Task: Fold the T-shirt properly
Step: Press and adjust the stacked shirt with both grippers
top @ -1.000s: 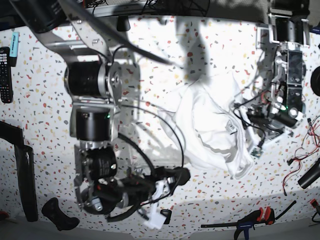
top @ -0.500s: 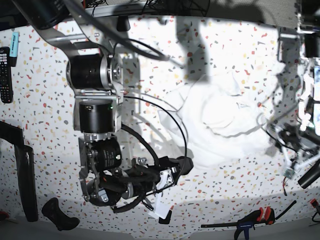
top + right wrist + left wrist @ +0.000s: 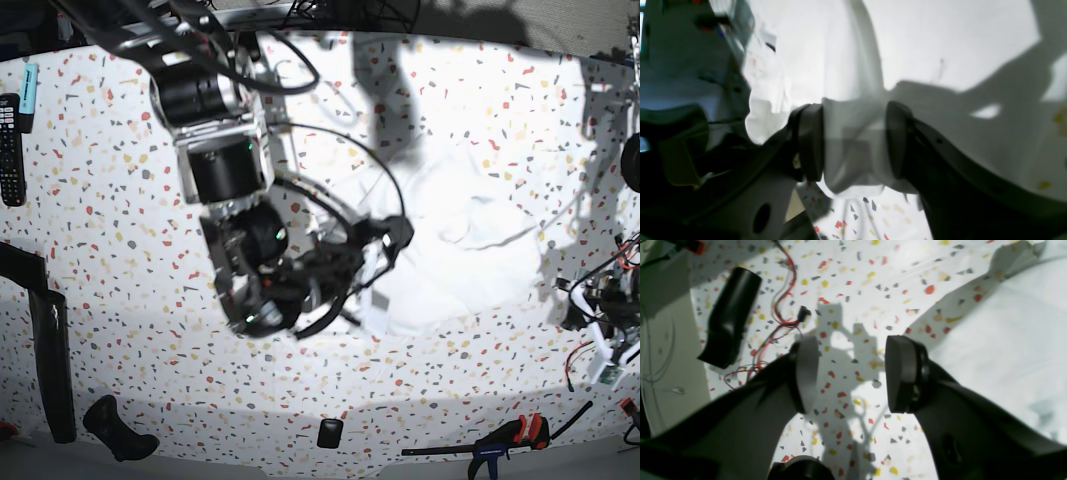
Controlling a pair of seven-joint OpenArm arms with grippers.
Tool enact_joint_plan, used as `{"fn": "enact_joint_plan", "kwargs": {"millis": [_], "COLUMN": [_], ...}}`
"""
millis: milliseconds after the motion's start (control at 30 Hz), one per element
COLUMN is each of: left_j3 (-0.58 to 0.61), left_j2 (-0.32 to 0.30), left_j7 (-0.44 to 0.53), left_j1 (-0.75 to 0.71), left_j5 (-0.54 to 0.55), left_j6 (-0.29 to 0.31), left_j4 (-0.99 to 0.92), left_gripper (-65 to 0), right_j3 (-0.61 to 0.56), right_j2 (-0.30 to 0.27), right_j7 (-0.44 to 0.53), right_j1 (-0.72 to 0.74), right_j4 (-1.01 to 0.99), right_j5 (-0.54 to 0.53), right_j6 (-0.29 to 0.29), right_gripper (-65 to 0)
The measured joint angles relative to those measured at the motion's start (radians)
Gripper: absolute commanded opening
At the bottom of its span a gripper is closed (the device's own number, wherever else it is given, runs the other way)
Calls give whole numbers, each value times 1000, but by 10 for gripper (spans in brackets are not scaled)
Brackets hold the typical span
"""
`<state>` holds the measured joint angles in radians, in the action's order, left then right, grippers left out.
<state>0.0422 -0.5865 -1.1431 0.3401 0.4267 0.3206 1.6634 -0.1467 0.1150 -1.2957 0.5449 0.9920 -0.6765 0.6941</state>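
Observation:
The white T-shirt lies rumpled on the speckled table, right of centre in the base view. My right gripper sits at the shirt's lower left edge. Its jaws stand apart, and a fold of the T-shirt lies in the gap between the pads. My left gripper is open over bare table with nothing between its fingers, and the T-shirt lies off to its right. The left arm shows at the base view's right edge, off the cloth.
Red wires and a black cylinder lie just beyond the left gripper. A remote control is at the far left. A black bar, a dark handle, a small black block and a clamp line the front edge.
The right arm swung up and right from the front of the table to the shirt's lower left edge. The left arm drew back rightward off the shirt. The cloth changed shape.

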Motion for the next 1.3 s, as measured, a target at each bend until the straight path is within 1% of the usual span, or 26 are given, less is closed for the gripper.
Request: {"fn": "enact_joint_plan", "kwargs": {"millis": [33,67,100,133,167,267,333,400,433,533,600,700,767,833,867,933,967,1033,1167,1233,1267,1300], "left_j3": [0,0,0,0,0,0,0,0,0,0,-1,0,-1,0,-1,-1,-2,-2,-3,-3,-2,-2], "left_j2": [8,18,26,37,42,61,71,71,71,71,71,72,74,71,71,72,76,106,192,246,273,295], "left_j7": [-11,-12,-9,-7,0,4,-12,-7,11,41,40,43,40,33,32,45,55,66,70,75,80,84], "left_j1": [-2,-2,-3,-3,-5,-39,-69,-87,-91,-93,-100,-128,-168,-227,-258,-313,-342,-403,-494,-520,-533,-546], "left_j5": [23,50,85,108,115,119,117,109,91,18,-14,0,3,31,46,76,79,92,129,152,155,159], "left_j6": [8,37,47,64,68,68,68,66,57,5,0,1,-2,-3,11,27,43,46,76,102,103,106], "left_j4": [21,46,72,95,113,140,156,188,214,278,297,303,308,343,378,457,490,516,507,507,508,508], "left_gripper": [-345,-345,-345,-345,-345,-345,-345,-345,-345,-345,-345,-345,-345,-345,-345,-345,-345,-345,-345,-345,-345,-345], "right_j3": [-23,-40,-53,-60,-63,-63,-63,-63,-63,-63,-61,-37,-1,37,56,89,103,125,132,126,126,126], "right_j2": [2,2,2,2,2,0,-3,-6,-5,-5,-4,-2,-1,-2,-2,-1,-2,-5,14,34,40,43], "right_j7": [52,102,145,170,174,165,148,140,139,143,147,174,255,350,388,441,449,442,459,492,517,542], "right_j1": [-16,-33,-50,-64,-73,-71,-55,-24,-2,76,115,154,177,198,203,200,195,190,195,200,200,199], "right_j4": [0,0,0,0,0,1,1,-1,-1,-1,0,0,0,0,1,1,0,-2,-14,-41,-64,-90], "right_j5": [53,108,157,190,215,203,140,63,48,49,48,49,111,217,268,353,383,418,411,409,416,449], "right_j6": [0,0,0,0,0,0,-1,-1,-1,-1,-1,-1,-1,-1,-30,-43,-43,-43,-43,-43,-43,-42], "right_gripper": [-362,-362,-362,-362,-362,-362,-362,-361,-362,-361,-362,-362,-362,-362,-362,-362,-362,-362,-362,-362,-362,-362]}}
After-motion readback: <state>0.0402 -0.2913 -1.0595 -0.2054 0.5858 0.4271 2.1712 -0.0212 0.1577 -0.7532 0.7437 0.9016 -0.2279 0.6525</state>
